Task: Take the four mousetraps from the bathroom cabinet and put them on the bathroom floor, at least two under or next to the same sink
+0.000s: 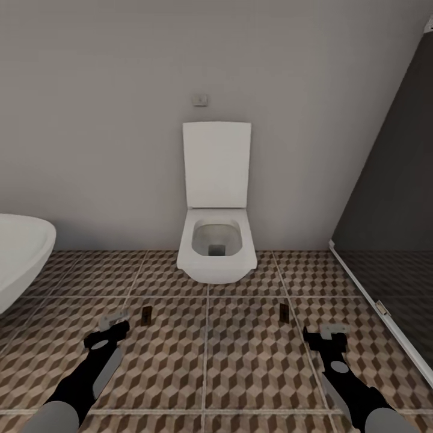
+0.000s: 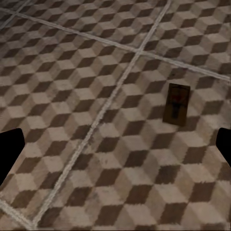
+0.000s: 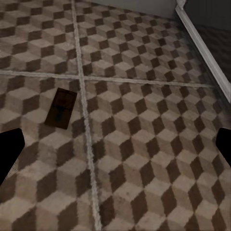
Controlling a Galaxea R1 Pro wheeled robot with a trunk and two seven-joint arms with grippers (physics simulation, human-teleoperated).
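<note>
Both fingers [image 1: 114, 322] [image 1: 332, 332] spread, empty — mousetraps [image 1: 145, 314] [image 1: 284, 311] just beyond (on the floor [image 1: 240, 361]).

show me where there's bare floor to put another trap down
Bare tiles lie between the left trap and the right trap, in front of the toilet. Tighter beside the white basin and along the dark panel's rail.

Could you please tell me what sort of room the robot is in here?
Very likely a bathroom: a white wall-hung toilet with its lid up stands against the wall, the edge of a white basin shows beside it, and the floor is patterned tile.
</note>
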